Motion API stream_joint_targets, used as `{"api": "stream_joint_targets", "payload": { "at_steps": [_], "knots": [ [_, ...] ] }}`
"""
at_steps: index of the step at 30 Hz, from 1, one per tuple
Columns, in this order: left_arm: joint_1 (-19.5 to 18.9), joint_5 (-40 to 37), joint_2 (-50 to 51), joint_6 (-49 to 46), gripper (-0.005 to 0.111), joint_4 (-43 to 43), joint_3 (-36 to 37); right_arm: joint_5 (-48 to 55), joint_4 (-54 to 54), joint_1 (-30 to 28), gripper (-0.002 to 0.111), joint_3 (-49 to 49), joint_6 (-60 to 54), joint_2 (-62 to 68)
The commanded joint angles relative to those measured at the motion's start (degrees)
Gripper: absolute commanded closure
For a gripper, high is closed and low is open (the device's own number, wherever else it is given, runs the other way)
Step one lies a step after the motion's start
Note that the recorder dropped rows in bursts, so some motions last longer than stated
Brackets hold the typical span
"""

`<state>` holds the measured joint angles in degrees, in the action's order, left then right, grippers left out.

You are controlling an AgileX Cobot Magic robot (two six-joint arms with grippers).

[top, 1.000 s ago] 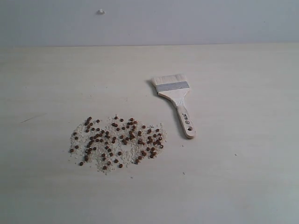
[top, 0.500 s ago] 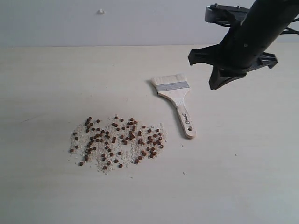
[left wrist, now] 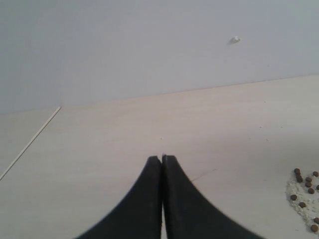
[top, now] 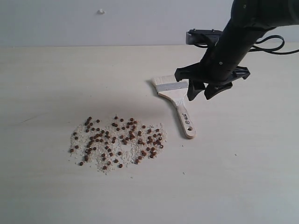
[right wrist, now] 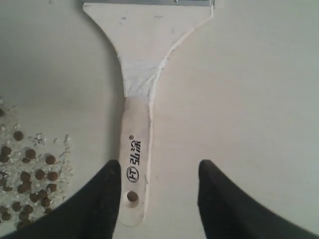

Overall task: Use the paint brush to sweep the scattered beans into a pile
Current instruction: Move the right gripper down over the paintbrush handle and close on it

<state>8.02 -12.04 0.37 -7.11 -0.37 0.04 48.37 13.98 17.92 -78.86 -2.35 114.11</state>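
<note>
**Brush not yet picked up; sweeping still to begin**

The pale counter (top: 56, 74) carries everything, and nothing on it looks swept so far. The right arm (top: 233, 42) reaches in from the far right. Its right gripper (top: 201, 94) hangs over the paint brush (top: 179, 106) with jaws apart and nothing between them. In the right wrist view the handle lies closer to one finger (right wrist: 107, 199) than midway, so I judge the grasp needs a small sideways correction before closing. The fingertips do not touch the counter.

The left gripper (left wrist: 162, 160) waits off to the side with its jaws pressed together, holding nothing.

The paint brush lies flat, bristles toward the far wall, its holed handle end pointing at the near edge, just right of the spill but apart from it.

The beans (top: 117, 140) are spread in a loose wide patch, mingled with whitish crumbs (top: 106, 170). No pile exists; grasping, lifting and all sweeping remain.
</note>
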Motion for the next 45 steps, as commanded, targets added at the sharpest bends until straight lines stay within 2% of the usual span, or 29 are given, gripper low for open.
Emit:
{"api": "stream_joint_targets", "payload": {
  "at_steps": [1, 11, 16, 45],
  "knots": [
    [-0.1, 0.2, -0.4, -0.1, 0.107, -0.4, 0.0, 3.0, -0.5, 0.1, 0.058, -5.3, -0.9, 4.1],
    [-0.1, 0.2, -0.4, -0.1, 0.107, -0.4, 0.0, 4.5, -3.0, 5.1, 0.058, -11.4, 1.5, 9.2],
    [-0.1, 0.2, -0.4, -0.1, 0.107, -0.4, 0.0, 6.7, -11.0, 8.1, 0.058, -12.6, 8.7, 11.2],
    [0.8, 0.2, -0.4, -0.1, 0.107, -0.4, 0.0, 7.4, -12.5, 8.2, 0.058, -12.4, 13.0, 12.0]
  ]
}}
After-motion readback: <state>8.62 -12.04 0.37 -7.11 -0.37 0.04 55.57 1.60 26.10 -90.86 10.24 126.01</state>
